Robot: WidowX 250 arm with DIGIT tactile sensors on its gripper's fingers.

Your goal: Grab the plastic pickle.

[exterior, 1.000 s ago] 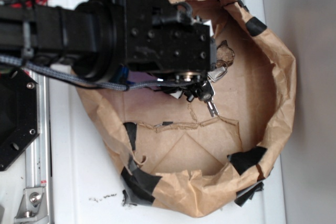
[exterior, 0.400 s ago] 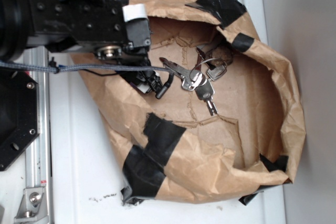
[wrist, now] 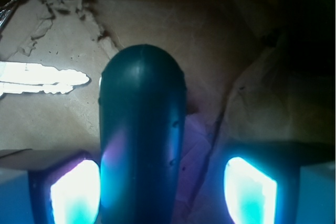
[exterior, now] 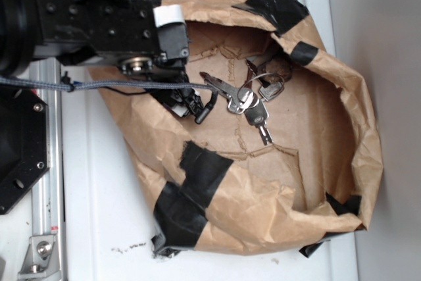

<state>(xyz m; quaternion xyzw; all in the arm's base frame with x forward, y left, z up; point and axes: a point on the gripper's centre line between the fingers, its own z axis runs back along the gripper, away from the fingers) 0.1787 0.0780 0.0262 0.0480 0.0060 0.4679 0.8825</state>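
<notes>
Tool [exterior: 196, 106] open around 1 plastic pickle [wrist: 143, 129]; 1 key bunch [exterior: 247, 99] beside.

Gripper [exterior: 191, 104] (pickle [exterior: 206, 110] at its tip) beside keys [exterior: 247, 100] in paper bag [exterior: 329, 97]

Keys [exterior: 247, 100]: sprawled mid-bag, just right of the end effector [exterior: 192, 104].
Bag wall [exterior: 358, 129]: crumpled, ringing the floor all round.
Free room: bare bag floor lower right.
</notes>
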